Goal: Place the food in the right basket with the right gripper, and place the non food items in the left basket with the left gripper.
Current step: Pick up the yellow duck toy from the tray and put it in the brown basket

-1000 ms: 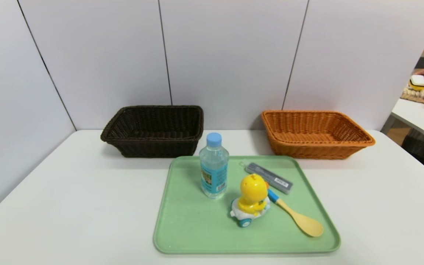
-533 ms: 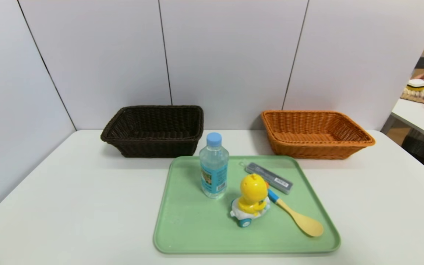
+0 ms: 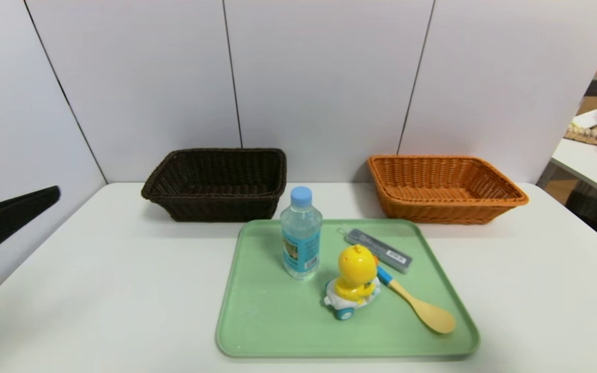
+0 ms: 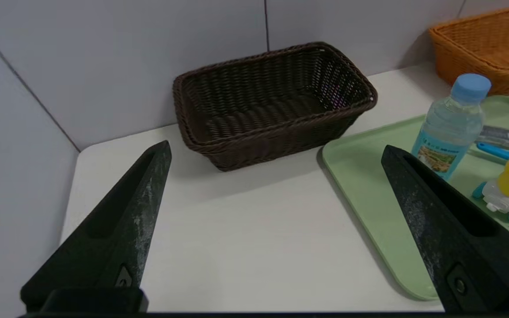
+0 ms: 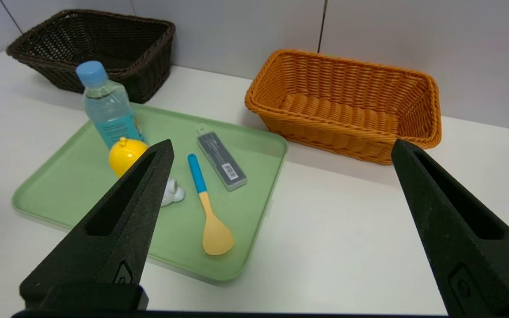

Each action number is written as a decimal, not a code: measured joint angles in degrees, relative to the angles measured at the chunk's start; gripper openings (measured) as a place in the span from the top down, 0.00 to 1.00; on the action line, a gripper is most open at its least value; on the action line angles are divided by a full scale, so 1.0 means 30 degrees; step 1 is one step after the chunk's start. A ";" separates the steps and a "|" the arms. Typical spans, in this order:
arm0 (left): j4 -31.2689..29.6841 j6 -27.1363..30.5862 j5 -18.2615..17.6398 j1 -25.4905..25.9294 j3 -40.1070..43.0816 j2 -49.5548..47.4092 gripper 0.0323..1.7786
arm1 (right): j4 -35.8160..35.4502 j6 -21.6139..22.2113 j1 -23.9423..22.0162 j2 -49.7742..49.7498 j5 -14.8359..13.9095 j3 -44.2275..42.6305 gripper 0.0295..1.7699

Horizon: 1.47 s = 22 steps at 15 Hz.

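A blue label [image 3: 298,252] with a small picture is seen on the bottle [image 3: 301,234], but its words are too small to be read. A white barcode sticker is stuck on the grey case [image 3: 379,250]. The clear bottle with its light-blue cap is stood upright on the green tray [image 3: 257,321], beside the duck toy [image 3: 353,282] and spoon [image 3: 417,303]. The spoon's blue handle is partly hidden by the duck. The left gripper [image 4: 276,148] is held wide apart, cut off at the head view's left edge. The right gripper [image 5: 281,148] is spread wide too, with nothing held.
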 joint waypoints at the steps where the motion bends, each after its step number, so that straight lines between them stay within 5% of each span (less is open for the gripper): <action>1: -0.0540 -0.0016 0.0000 -0.0943 0.0240 0.0874 0.05 | -0.1093 -0.0016 0.0000 0.0520 -0.0016 0.0569 0.04; 6: -0.4088 -0.0861 0.0471 -0.4429 0.1402 0.4027 0.05 | -0.4551 0.0033 0.0488 0.2792 0.0053 0.1589 0.04; 10: -0.4263 -0.0955 0.0715 -0.4970 0.1589 0.5108 0.05 | -0.4563 0.0093 0.1564 0.3535 -0.0045 0.1654 0.04; 16: -0.4255 -0.1646 0.1178 -0.5766 0.2479 0.5303 0.05 | -0.4588 0.0211 0.6388 0.3645 -0.0195 0.3401 0.04; 19: -0.4307 -0.1642 0.1203 -0.6217 0.3060 0.5173 0.05 | -0.4616 0.0268 0.6977 0.3710 -0.0605 0.3925 0.04; 22: -0.5640 -0.1755 0.1203 -0.8546 0.4287 0.4970 0.05 | -0.4616 0.0589 0.7022 0.3682 -0.0670 0.4007 0.04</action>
